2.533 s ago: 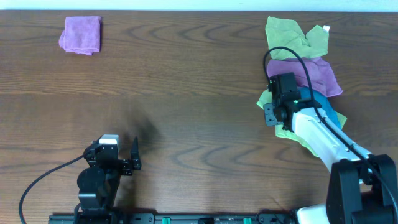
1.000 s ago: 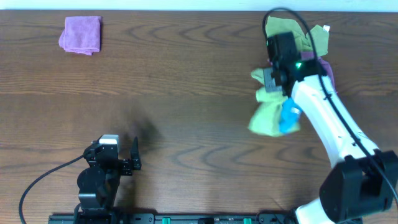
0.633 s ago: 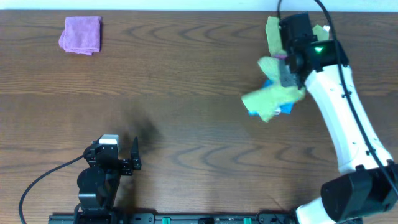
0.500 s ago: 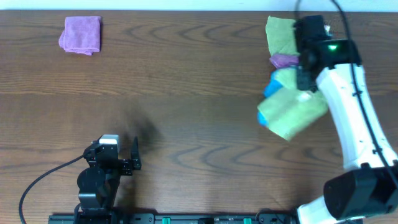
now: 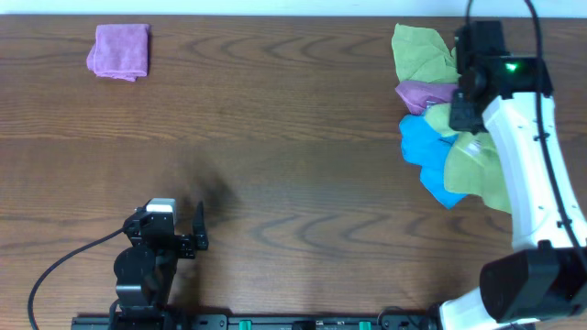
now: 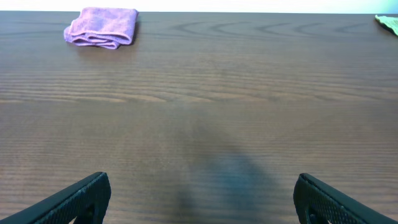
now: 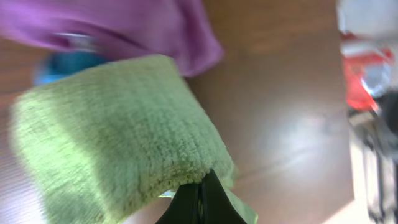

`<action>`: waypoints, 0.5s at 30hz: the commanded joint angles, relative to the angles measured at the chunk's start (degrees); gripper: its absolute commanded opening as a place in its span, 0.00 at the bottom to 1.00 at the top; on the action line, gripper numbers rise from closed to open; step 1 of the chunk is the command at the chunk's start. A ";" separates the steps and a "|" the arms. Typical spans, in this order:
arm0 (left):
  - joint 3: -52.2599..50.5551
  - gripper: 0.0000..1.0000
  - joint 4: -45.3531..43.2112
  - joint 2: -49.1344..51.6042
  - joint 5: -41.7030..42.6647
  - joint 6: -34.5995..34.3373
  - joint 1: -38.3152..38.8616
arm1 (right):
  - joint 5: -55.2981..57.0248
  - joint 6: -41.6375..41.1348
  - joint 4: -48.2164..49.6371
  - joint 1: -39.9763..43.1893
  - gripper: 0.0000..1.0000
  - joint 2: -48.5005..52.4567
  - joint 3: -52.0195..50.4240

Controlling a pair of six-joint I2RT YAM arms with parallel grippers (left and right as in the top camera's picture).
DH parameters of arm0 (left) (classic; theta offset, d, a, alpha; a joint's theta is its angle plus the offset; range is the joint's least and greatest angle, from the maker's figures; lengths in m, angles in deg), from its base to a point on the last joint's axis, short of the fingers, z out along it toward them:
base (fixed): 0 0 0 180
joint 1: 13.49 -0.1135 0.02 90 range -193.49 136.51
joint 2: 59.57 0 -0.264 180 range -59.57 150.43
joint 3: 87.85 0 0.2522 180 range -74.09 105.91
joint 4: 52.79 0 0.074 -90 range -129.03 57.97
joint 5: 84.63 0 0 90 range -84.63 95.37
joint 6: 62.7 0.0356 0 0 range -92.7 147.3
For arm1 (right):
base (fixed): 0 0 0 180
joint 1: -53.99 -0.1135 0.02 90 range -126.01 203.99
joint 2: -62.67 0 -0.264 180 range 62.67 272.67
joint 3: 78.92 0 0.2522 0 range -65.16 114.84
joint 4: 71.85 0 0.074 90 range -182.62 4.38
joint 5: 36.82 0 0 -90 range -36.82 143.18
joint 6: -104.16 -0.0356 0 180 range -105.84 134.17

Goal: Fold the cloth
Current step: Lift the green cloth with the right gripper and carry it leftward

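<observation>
Near left, the left gripper sits wide open and empty. On the right, the right gripper pinches an edge of the green cloth, which droops against a blue cloth. It looks soft and light, so it is probably best held by its corners. A folded purple cloth lies far left.

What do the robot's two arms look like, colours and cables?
The right arm is white with a black wrist block, a green light and a looping black cable. The left arm is black with a silver-white top block and a black cable.
</observation>
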 commanded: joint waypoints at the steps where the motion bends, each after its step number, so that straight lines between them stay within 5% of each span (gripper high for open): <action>1: -1.29 0.95 0.24 -0.37 0.00 0.42 -0.24 | -9.16 4.66 -0.92 -4.07 0.01 -0.28 6.51; 11: -1.29 0.95 0.24 -0.35 0.00 0.44 -0.24 | -43.69 14.36 2.62 -9.22 0.02 -0.26 19.26; 15: -1.29 0.95 0.24 -0.37 0.00 0.44 -0.24 | -46.14 14.62 6.75 -10.64 0.01 1.55 18.71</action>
